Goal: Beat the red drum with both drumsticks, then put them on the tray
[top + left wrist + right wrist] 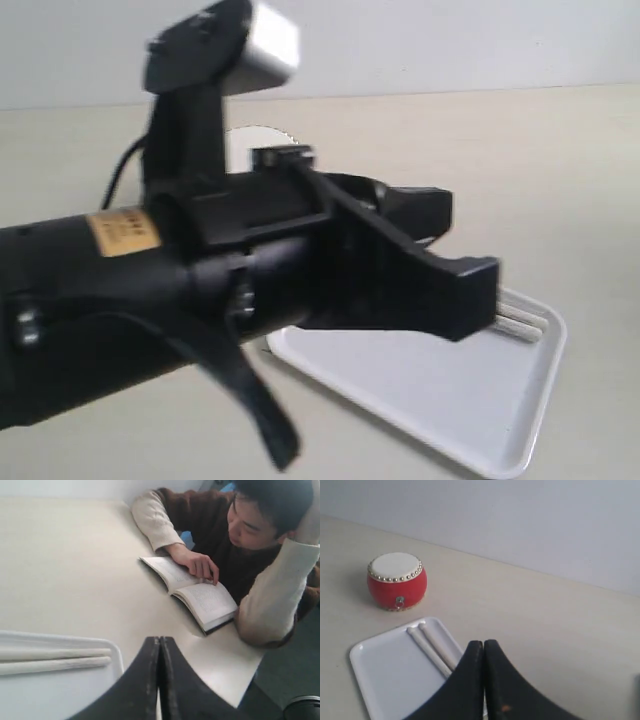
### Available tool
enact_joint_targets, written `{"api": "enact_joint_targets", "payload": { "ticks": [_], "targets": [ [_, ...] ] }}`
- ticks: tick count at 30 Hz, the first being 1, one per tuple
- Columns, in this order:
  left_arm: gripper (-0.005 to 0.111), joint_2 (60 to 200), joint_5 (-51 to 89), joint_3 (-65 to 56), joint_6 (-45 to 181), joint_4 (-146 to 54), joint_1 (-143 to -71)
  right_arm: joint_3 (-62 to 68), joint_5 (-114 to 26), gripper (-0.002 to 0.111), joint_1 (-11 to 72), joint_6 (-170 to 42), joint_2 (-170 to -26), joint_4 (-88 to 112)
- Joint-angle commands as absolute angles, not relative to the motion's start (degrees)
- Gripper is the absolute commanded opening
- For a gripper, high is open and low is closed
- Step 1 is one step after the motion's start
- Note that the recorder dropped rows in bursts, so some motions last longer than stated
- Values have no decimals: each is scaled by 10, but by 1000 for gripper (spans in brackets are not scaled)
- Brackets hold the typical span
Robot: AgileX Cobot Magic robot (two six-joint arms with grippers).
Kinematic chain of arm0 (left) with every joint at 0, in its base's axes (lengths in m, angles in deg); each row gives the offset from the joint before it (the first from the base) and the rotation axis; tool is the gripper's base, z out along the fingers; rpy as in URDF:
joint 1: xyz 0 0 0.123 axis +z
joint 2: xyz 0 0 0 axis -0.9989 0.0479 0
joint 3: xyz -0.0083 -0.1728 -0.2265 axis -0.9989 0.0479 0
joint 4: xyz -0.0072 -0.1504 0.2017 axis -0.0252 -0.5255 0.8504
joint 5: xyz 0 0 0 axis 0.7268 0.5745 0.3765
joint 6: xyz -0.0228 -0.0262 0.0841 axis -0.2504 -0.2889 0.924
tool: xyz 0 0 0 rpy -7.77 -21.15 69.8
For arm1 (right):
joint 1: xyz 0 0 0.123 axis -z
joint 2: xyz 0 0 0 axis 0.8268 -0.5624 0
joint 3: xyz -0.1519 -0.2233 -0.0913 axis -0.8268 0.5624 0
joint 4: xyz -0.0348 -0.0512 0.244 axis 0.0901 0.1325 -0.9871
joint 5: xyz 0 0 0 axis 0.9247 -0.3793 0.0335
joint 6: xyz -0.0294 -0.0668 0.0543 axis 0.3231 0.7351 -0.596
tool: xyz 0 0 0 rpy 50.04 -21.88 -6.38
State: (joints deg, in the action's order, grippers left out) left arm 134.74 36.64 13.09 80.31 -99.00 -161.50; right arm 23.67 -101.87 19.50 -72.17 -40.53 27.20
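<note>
**Left gripper** (159, 639): I read jaws pressed together, nothing held. Tray (60, 690) rounded corner just beside tips. Drumsticks (55, 659) inside tray, parallel, side by side, long axis crosswise to my jaws, ends short of rim. Beyond tips: bare table (65, 565), then open book (192, 592) and reader's arm (270, 600) at table edge.

**Right gripper** (483, 642): jaws closed, empty. Sticks run from under tips outward, far ends toward red drum (397, 581). Drum upright, apart from tray, open table around it.

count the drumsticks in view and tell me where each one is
2. One drumstick and the other drumstick lie side by side in the white tray, along one edge. The arm blocks part of the exterior view, but no third stick shows.
</note>
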Motion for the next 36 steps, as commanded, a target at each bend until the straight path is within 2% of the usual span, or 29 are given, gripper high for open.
{"api": "enact_joint_targets", "payload": {
  "ticks": [1,10,18,25,36],
  "targets": [
    [0,1277,410,191,895,-984,-1612,312,-982,0,194,-746,-359,273],
    [0,1186,405,258,970,-988,-1579,337,-978,0,194,-755,-338,242],
    [0,995,382,347,1002,-1000,-1529,337,-1041,0,194,-735,-337,223],
    [0,855,349,445,1075,-1015,-1512,337,-1034,0,194,-719,-314,226],
    [0,792,362,462,1072,-1015,-1512,337,-1051,0,194,-719,-313,226]
  ]
}}
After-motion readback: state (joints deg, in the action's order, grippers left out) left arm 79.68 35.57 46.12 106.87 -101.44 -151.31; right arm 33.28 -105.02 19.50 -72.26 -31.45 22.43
